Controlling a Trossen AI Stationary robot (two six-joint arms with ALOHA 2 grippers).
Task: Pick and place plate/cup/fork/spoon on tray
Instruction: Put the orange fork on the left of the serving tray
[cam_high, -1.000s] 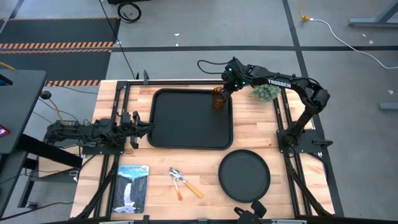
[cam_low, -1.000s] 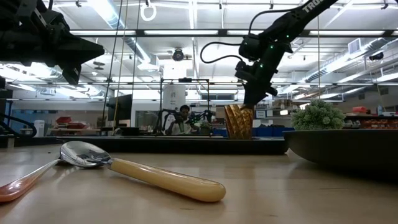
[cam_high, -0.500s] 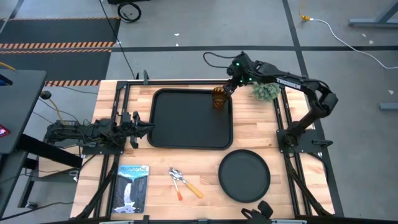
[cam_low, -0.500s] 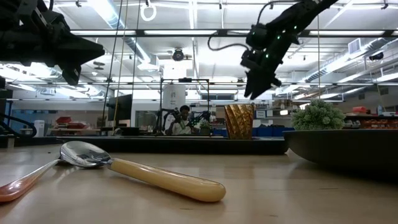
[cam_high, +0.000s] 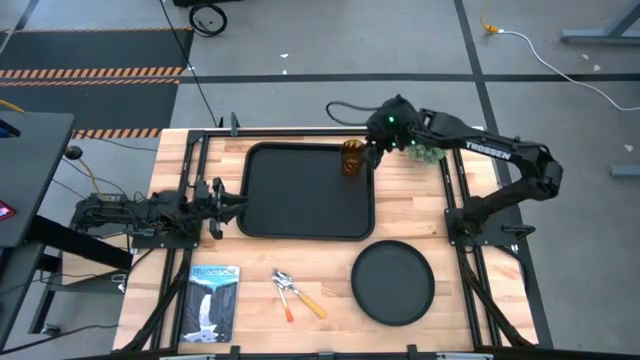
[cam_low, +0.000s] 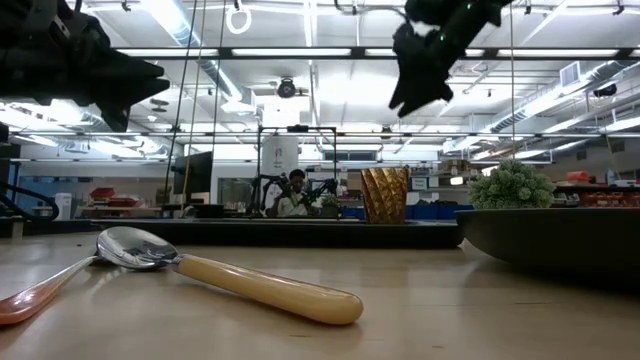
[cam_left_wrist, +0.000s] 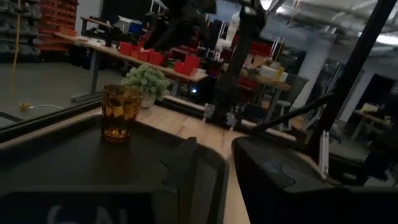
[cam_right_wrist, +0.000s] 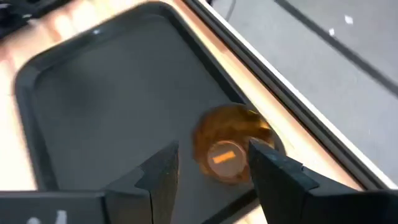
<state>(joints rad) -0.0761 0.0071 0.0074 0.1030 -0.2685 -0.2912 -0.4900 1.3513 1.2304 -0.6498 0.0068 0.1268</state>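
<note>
The tray (cam_high: 305, 190) serves as the landmark on the wooden table (cam_high: 460, 300). In the high view the amber cup (cam_high: 352, 157) stands upright in the tray's far right corner, and the right pincer (cam_high: 377, 152) sits just beside it over that corner, not touching it. The right wrist view adds what the overhead picture cannot: looking down into the cup (cam_right_wrist: 229, 150), the two dark fingers (cam_right_wrist: 163, 174) stand about half open on either side of it, holding nothing. The low view shows the height instead, with that pincer (cam_low: 418, 75) well above the cup (cam_low: 385, 195), which rests alone on the tray. The left pincer (cam_high: 228, 203) waits just off the tray's left edge; whether it is wide or narrow cannot be told from its own wrist view, though that view does show the cup (cam_left_wrist: 120, 112) upright on the tray floor with a green plant (cam_left_wrist: 148, 79) behind it. The high view shows the plate (cam_high: 392, 281) on the table near the tray's near right corner, the fork (cam_high: 284, 296) and spoon (cam_high: 302, 296) crossing each other on the near side of the tray, and a booklet (cam_high: 214, 301) to their left. In the low view the spoon (cam_low: 215, 272) lies close to the camera.
</note>
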